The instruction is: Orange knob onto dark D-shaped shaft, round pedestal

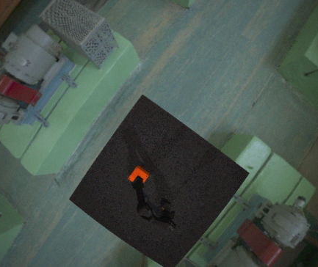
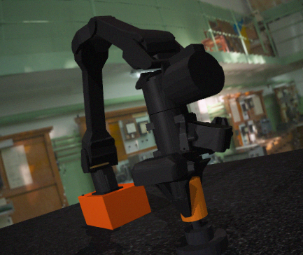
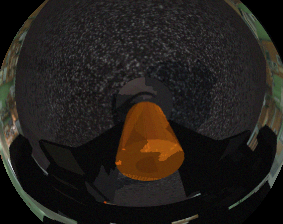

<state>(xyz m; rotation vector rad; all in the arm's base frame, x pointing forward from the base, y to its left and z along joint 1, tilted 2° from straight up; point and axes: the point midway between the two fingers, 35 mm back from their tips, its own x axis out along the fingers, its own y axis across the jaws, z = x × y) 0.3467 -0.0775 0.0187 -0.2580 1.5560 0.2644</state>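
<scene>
The orange knob (image 2: pixel 199 201) (image 3: pixel 149 142) is a tall tapered piece, nearly upright, above the round dark pedestal (image 2: pixel 217 242) (image 3: pixel 133 90). My gripper (image 2: pixel 194 206) (image 3: pixel 145 124) is shut on the knob, with its dark fingers on either side. In the exterior view, a short length of the dark shaft (image 2: pixel 199 223) shows between the knob's lower edge and the pedestal's raised middle. The knob is not down on the pedestal. Whether the shaft's tip is inside the hole is hidden, and so are both flat sides. The top view shows the knob only as a tiny orange spot.
An orange block (image 1: pixel 139 172) (image 2: pixel 127 208) stands under the arm's base, to the left of the knob in the exterior view. The dark arm (image 1: pixel 141 199) (image 2: pixel 94 94) arches from it over to the gripper. The black table top (image 1: pixel 186 147) (image 2: pixel 279 189) lies beneath.
</scene>
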